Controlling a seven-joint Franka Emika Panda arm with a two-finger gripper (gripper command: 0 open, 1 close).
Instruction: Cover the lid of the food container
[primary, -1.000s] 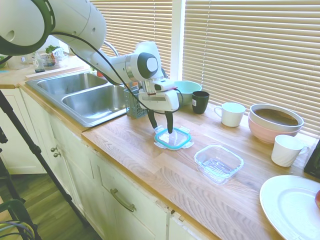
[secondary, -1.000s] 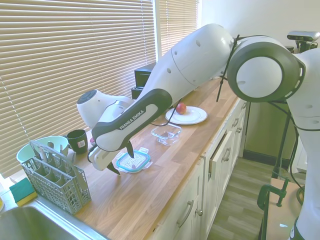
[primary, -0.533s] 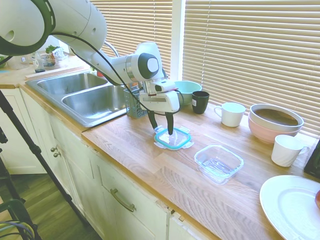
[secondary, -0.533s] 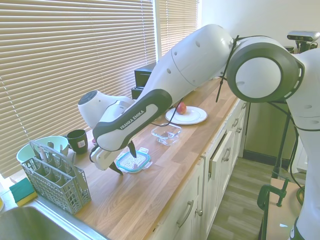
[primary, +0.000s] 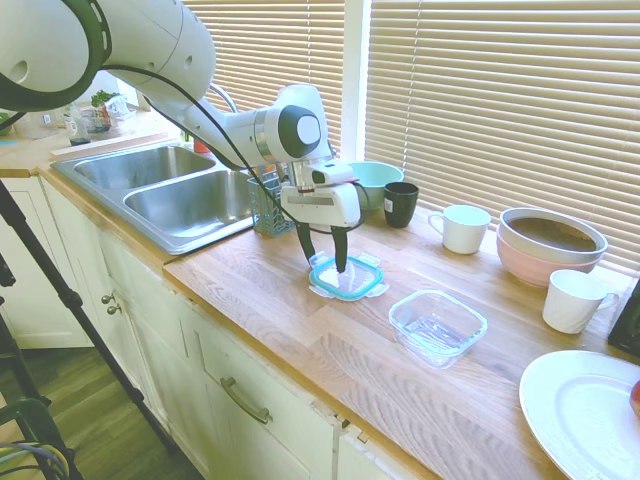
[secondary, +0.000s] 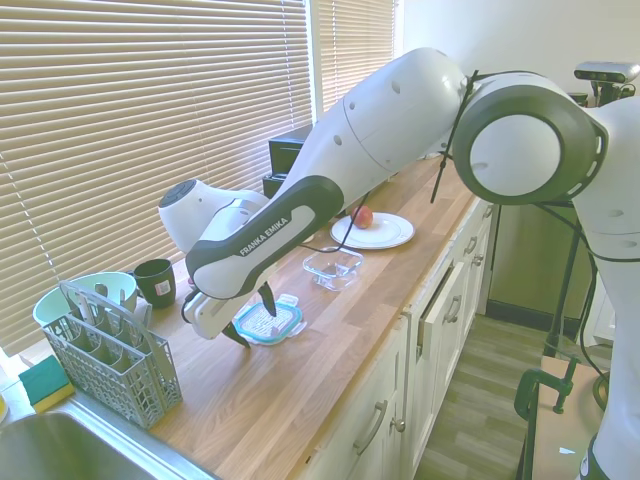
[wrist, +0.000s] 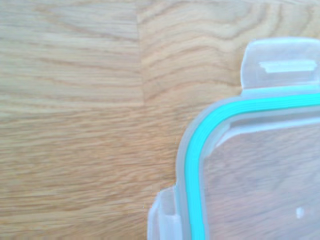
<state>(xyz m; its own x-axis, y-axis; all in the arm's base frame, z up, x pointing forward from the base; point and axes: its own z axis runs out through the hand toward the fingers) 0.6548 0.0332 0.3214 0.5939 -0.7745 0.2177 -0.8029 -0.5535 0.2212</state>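
The lid (primary: 347, 277), clear with a teal rim and snap tabs, lies flat on the wooden counter. It also shows in the second exterior view as the lid (secondary: 270, 319), and its corner fills the wrist view as the lid (wrist: 250, 170). My gripper (primary: 324, 262) points straight down over the lid's sink-side edge and is open. One finger stands over the lid and the other just outside its rim. The gripper (secondary: 255, 328) holds nothing. The food container (primary: 437, 326), a shallow clear glass dish, sits empty about a hand's width further along the counter, also visible as the food container (secondary: 333, 267).
A teal bowl (primary: 375, 180), a black cup (primary: 401, 203), two white mugs (primary: 462, 228) and stacked pink-and-white bowls (primary: 550, 243) line the window side. A white plate (primary: 585, 410) lies at the far end. A cutlery basket (secondary: 112, 355) and the sink (primary: 170, 190) lie behind the gripper.
The gripper has edged slightly toward the food container while staying low over the lid. The lid and the container have not visibly moved.
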